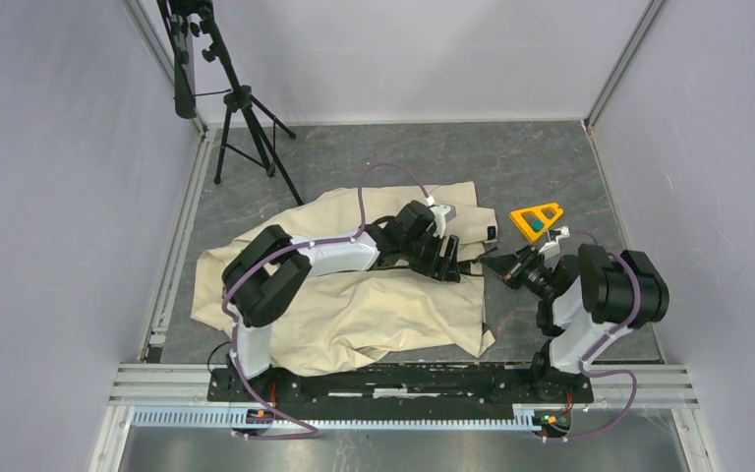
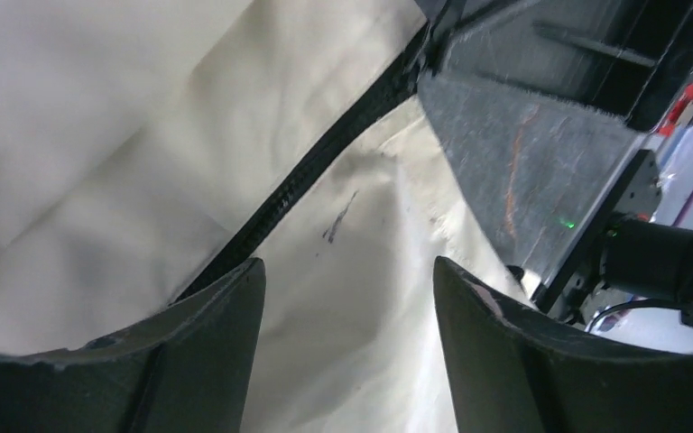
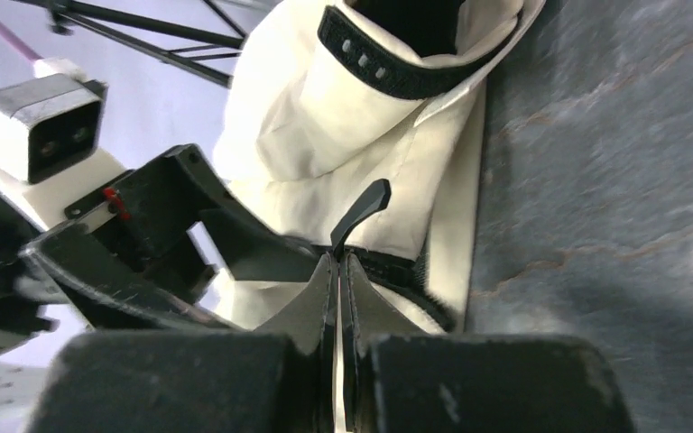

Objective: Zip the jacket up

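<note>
1. The jacket is spread in wrinkles on the table, just in front of the arm bases, with its right edge reaching towards the right arm.
2. The left pincer is held wide open over the cream fabric, and nothing is gripped. The dark zipper line is seen running diagonally from beside its left finger towards the upper right.
3. The right pincer is pressed shut at the jacket's right edge, where the dark zipper band ends. A small black tab is seen standing up just beyond the fingertips (how much of it is pinched is hidden by the fingers).
4. A cuff with a black snap strap is cut off at the top of the right wrist view.
5. In the top view the middle of the jacket is covered by the left arm.
6. A yellow object is set near the jacket's far right corner (its kind cannot be made out).
</note>
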### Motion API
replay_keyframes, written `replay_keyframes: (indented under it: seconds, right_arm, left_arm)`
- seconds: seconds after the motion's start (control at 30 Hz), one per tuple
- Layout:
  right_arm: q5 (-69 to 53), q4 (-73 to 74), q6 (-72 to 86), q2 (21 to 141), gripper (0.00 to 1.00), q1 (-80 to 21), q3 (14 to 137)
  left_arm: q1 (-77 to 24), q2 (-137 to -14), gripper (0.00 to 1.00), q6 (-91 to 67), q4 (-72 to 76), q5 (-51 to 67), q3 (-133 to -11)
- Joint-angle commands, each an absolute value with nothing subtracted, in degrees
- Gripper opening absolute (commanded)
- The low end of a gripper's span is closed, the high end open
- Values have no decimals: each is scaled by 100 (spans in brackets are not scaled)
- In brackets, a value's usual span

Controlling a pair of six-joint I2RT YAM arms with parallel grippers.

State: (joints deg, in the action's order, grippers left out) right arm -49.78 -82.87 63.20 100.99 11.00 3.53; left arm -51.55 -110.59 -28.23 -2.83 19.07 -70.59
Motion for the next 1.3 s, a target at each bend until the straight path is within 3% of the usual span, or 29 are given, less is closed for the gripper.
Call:
replay_keyframes:
  seconds: [0.0, 0.1, 0.2, 0.23, 0.27, 0.3, 0.33, 0.57, 0.7, 0.9, 1.03, 1.27]
  right_arm:
    - [-3987, -5586, 3857, 8972, 1, 1103, 639]
    - [-3241, -4111, 3199, 8330, 16, 1081, 871]
    - [-3082, -3704, 2993, 8253, 32, 1081, 981]
    - [-3068, -3473, 2861, 8243, 48, 1061, 1029]
    - [-3054, -3159, 2722, 8200, 77, 1049, 1115]
    - [-3085, -2864, 2572, 8121, 97, 1029, 1195]
    - [-3175, -2628, 2515, 7971, 98, 1022, 1206]
    - [-3388, -1478, 2298, 6846, 94, 1028, 975]
    - [-3833, -1531, 2004, 6559, 72, 1028, 713]
    - [-4471, -2074, 2120, 6728, 52, 1020, 504]
    - [-4752, -2276, 2129, 6895, 28, 1002, 425]
    - [-4635, -2303, 2018, 6578, 26, 975, 307]
  left_arm:
    - [-5246, -10797, 83, -2807, -106, 1623, -6724]
    - [-5238, -10340, 99, -2752, 327, 1589, -6281]
    - [-5203, -10055, 100, -2502, 333, 1460, -6151]
    - [-5195, -9971, 100, -2434, 401, 1438, -6102]
    - [-5186, -9873, 100, -2361, 550, 1412, -6002]
    - [-5170, -9801, 100, -2332, 658, 1398, -5927]
    - [-5153, -9711, 100, -2329, 772, 1400, -5854]
    - [-5150, -9116, 100, -2750, 1376, 1435, -5345]
    - [-5150, -8955, 100, -3086, 1566, 1688, -5172]
    - [-5150, -8755, 100, -3434, 1493, 1810, -5096]
    - [-5149, -8661, 100, -3756, 1498, 1846, -5098]
    - [-5150, -8771, 100, -3801, 1560, 1784, -5126]
